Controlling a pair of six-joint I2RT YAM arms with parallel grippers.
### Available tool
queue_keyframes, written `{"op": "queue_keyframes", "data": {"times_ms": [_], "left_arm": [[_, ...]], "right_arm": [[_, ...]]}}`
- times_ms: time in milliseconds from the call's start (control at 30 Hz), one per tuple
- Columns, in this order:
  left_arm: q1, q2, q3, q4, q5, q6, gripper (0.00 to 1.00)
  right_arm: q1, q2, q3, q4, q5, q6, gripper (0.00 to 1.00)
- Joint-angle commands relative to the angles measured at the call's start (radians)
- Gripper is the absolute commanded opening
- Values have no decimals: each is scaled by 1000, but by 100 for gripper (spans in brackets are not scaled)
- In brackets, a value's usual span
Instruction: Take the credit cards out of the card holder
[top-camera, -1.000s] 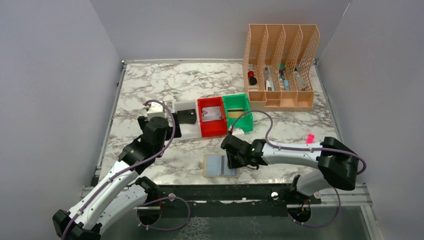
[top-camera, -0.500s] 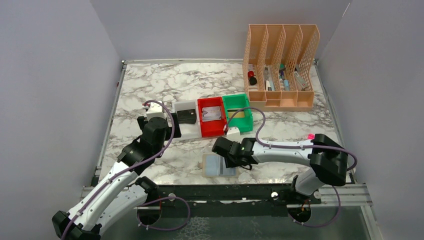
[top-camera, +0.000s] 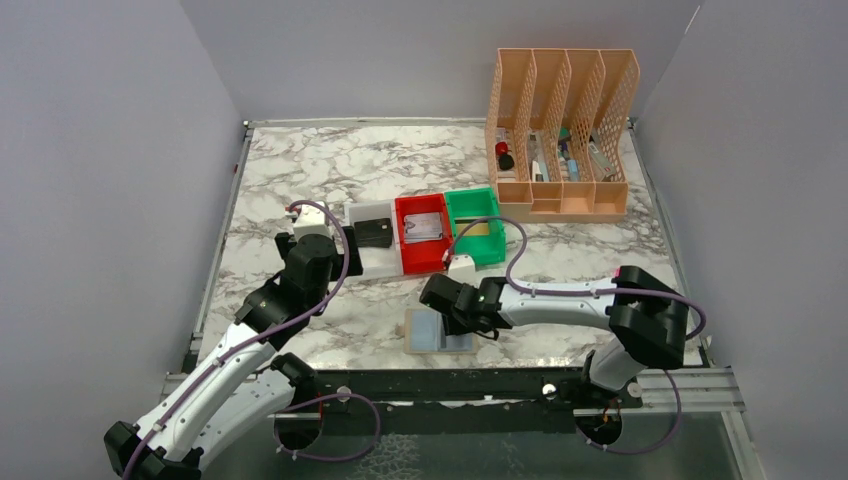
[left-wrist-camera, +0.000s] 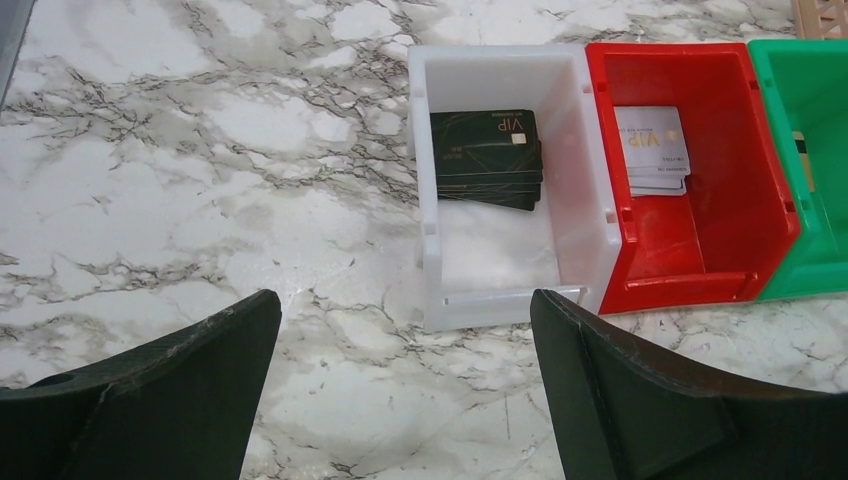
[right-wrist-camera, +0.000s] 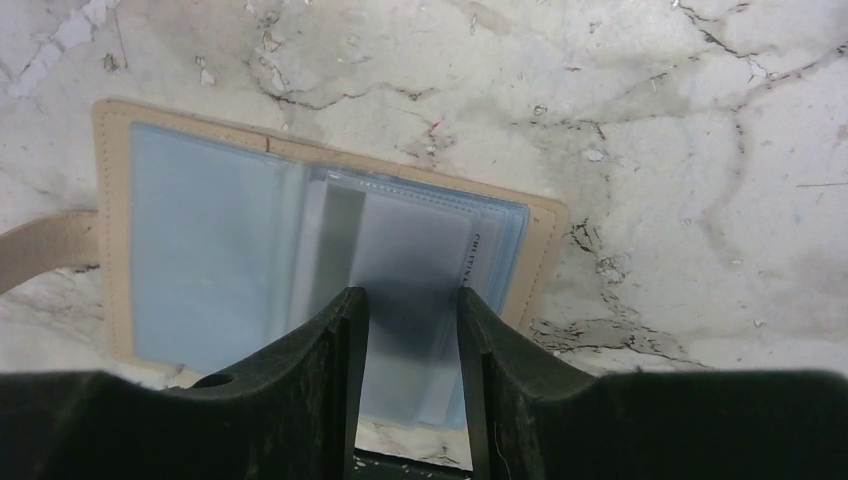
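Note:
The card holder (top-camera: 436, 331) lies open on the marble near the front edge. It is tan with a blue-grey pocketed inside, also seen in the right wrist view (right-wrist-camera: 215, 245). My right gripper (top-camera: 452, 308) hovers over its right half, and its fingertips (right-wrist-camera: 412, 295) stand a narrow gap apart above a clear pocket, holding nothing. A card edge with print (right-wrist-camera: 474, 262) shows in that pocket. My left gripper (left-wrist-camera: 405, 380) is wide open and empty to the left of the white tray (left-wrist-camera: 432, 262). Black cards (left-wrist-camera: 487, 158) lie in the white tray. Silvery cards (left-wrist-camera: 652, 150) lie in the red tray (left-wrist-camera: 705, 270).
A green tray (top-camera: 475, 236) stands to the right of the red one and holds a card. A peach file organiser (top-camera: 562, 130) with pens stands at the back right. The black front rail (top-camera: 450, 385) runs just below the card holder.
My right gripper has slid slightly left over the open card holder. The left arm has not moved.

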Motion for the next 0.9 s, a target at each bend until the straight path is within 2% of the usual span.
{"op": "queue_keyframes", "data": {"times_ms": [0, 167, 233, 433, 600, 767, 867], "left_arm": [[7, 0, -11, 9, 24, -1, 99], [8, 6, -11, 11, 27, -1, 99], [7, 8, -9, 11, 26, -1, 99], [8, 7, -9, 11, 27, -1, 99], [8, 10, -11, 11, 27, -1, 99], [9, 10, -11, 11, 26, -1, 99], [9, 9, -10, 11, 26, -1, 99]], "right_arm": [[7, 68, -8, -7, 9, 56, 43], [33, 101, -4, -30, 28, 77, 43], [34, 107, -2, -31, 30, 76, 40], [39, 117, 17, -36, 54, 72, 24], [39, 75, 31, 18, 38, 11, 5], [39, 16, 20, 139, -47, -45, 2], [39, 7, 33, 119, -45, -19, 5]]}}
